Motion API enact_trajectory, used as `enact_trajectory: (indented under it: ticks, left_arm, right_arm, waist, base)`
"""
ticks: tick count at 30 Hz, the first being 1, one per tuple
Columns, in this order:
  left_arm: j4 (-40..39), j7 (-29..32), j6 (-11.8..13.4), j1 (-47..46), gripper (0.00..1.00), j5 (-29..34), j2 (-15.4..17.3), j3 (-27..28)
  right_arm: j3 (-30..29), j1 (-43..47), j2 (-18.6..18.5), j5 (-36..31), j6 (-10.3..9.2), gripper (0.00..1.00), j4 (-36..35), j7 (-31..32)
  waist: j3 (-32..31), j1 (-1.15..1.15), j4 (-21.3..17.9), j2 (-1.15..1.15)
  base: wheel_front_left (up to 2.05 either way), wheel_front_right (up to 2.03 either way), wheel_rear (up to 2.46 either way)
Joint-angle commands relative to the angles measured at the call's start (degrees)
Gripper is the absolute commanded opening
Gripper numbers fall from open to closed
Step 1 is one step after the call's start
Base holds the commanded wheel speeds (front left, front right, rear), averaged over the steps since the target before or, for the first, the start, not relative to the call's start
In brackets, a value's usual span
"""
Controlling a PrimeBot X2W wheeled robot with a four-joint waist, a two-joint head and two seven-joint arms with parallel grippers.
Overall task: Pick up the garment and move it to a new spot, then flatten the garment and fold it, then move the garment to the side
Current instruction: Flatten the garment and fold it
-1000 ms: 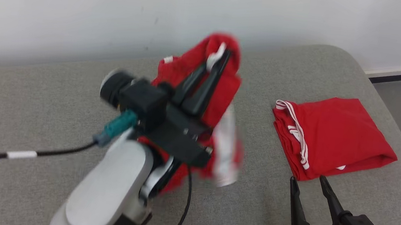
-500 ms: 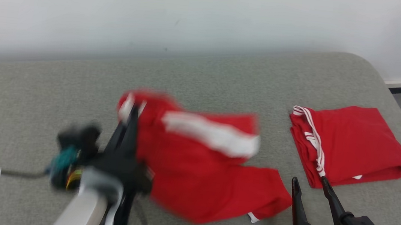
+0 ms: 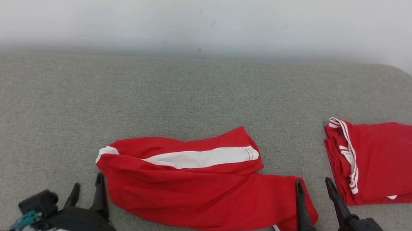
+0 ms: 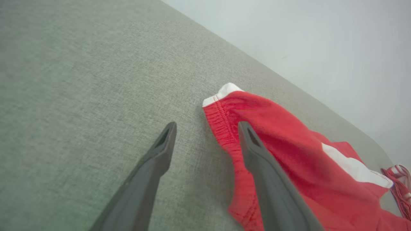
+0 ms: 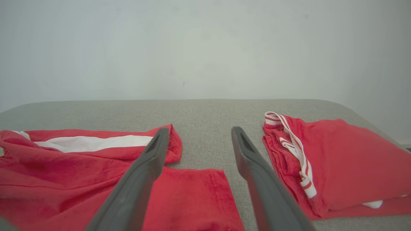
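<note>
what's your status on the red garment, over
Open and empty: left gripper, right gripper. Between them, garment down on grey surface, rumpled, not flattened. In the way: none; folded red pile lies apart, far right.

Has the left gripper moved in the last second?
Yes. The left gripper has pulled back leftward and toward the robot, farther from the folded garment.

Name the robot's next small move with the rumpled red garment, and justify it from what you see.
Probably begin flattening: close the left gripper on the left edge of the red garment and the right gripper on its right end, then draw them apart. It lies free but creased, with both grippers open beside it.
</note>
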Motion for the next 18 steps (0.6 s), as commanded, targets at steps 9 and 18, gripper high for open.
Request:
enact_trajectory:
  ticks: [9,18]
  left_arm:
    - [-2.1,0.0,-0.5,-2.2,1.00,5.1,6.2,-1.6]
    - [2.4,17.0,1.9,-12.6,1.00,10.1,10.6,-8.4]
  right_arm:
    - [2.9,-3.2,0.0,-0.4,-0.10,1.00,-2.8,12.6]
    - [10.2,-13.0,-2.0,3.1,-0.10,1.00,-6.0,27.1]
  waist:
    - [-0.5,0.00,0.7,-0.01]
    - [1.7,0.00,0.8,-0.01]
  base:
    - [0.00,0.00,0.00]
    - [0.00,0.00,0.00]
